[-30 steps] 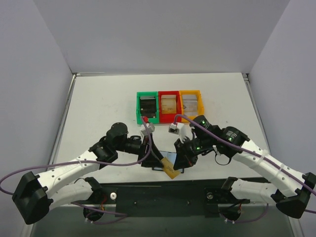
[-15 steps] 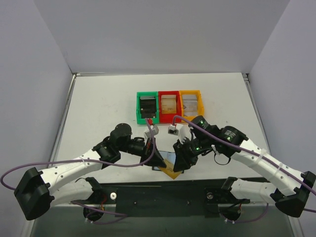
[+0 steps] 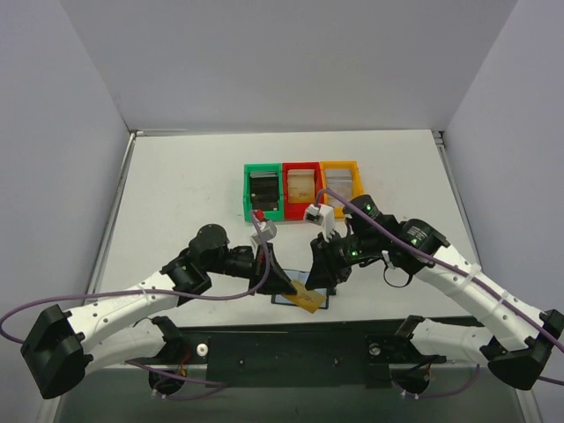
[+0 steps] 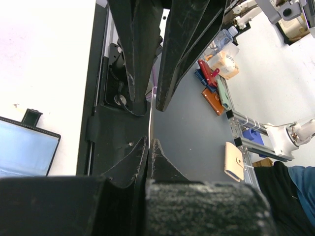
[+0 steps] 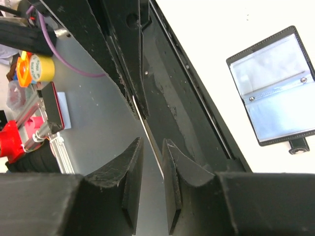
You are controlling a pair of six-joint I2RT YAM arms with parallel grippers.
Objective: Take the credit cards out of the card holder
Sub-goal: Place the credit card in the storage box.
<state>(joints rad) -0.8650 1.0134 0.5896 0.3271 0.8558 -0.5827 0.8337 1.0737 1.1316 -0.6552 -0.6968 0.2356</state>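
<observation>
My left gripper [image 3: 284,284] is squeezed fully shut, and it pinches one end of a tan card [image 3: 306,300]. The card sticks out to my right, tilted, just above the near edge of the white table [image 3: 176,194]. My right gripper [image 5: 152,141] is at the card's other end, jaws a narrow slit apart. In the right wrist view the card shows only as a thin pale edge running through that gap, and I cannot tell whether either finger touches it.

The black wallet [image 5: 275,88] lies open and flat on the table just beneath both grippers. Its glossy grey-blue pockets face up and its small snap tab points to my right. Nothing grips it.

Well behind, side by side and touching, are a green bin [image 3: 263,192] with a black stack, a red bin [image 3: 301,187] with a tan stack and a yellow bin [image 3: 341,184] with a grey stack.
</observation>
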